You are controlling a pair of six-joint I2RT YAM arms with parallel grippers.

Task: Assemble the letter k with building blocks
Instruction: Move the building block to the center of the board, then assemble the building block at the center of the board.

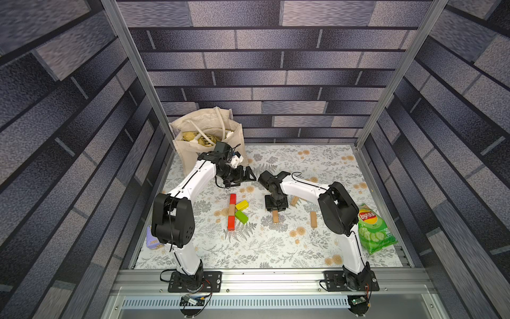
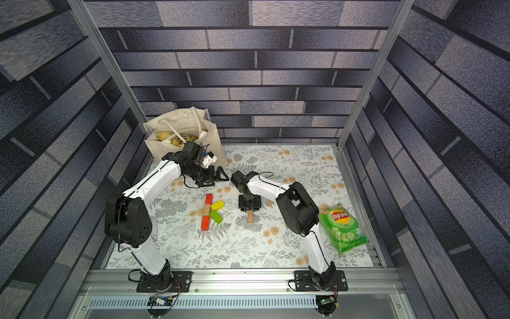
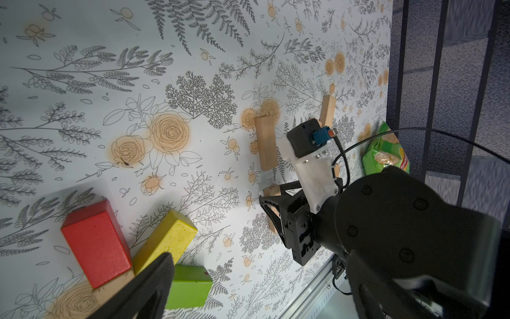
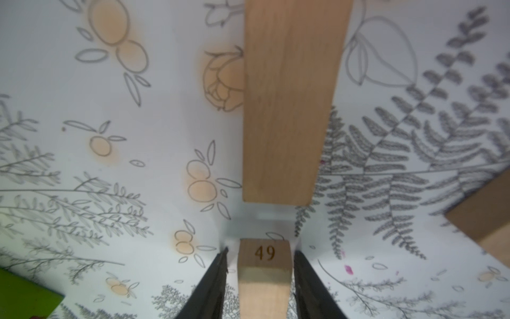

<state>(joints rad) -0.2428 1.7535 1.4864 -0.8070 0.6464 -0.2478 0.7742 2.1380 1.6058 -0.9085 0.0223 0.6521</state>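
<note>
Both jaws of your right gripper (image 4: 260, 250) stand apart astride the tan block marked 49 (image 4: 265, 279), which lies near-to-far.

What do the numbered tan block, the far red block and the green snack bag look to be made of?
Numbered tan block: bare, unpainted wood; faint grain shows, and the 49 looks burned or printed in. Far red block: probably wood under matte paint, slightly speckled. Green snack bag: thin glossy plastic film, crinkled with highlights.
</note>
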